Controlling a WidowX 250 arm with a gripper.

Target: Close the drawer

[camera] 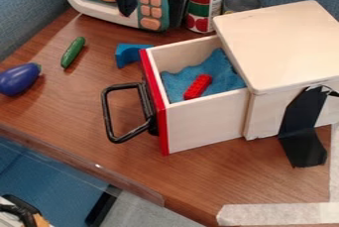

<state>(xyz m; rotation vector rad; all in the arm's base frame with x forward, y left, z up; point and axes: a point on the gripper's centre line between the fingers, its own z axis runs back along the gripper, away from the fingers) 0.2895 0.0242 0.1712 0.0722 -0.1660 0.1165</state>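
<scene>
The black gripper (151, 17) hangs at the top of the view in front of the toy microwave, its fingers apart and nothing held between them. It is behind and apart from the drawer. The wooden drawer (206, 120) stands pulled out to the left from its box (281, 42). A red front panel (157, 104) and a black loop handle (108, 114) are on its left end. Inside the drawer, a red brick (198, 86) lies on a blue cloth (220, 67).
A toy microwave (99, 14) and two cans (206, 4) stand at the back. A blue block (127, 55) is behind the drawer front, with a cucumber (73, 52) and an eggplant (19, 79) to the left. Black tape (303, 132) holds the box's near side.
</scene>
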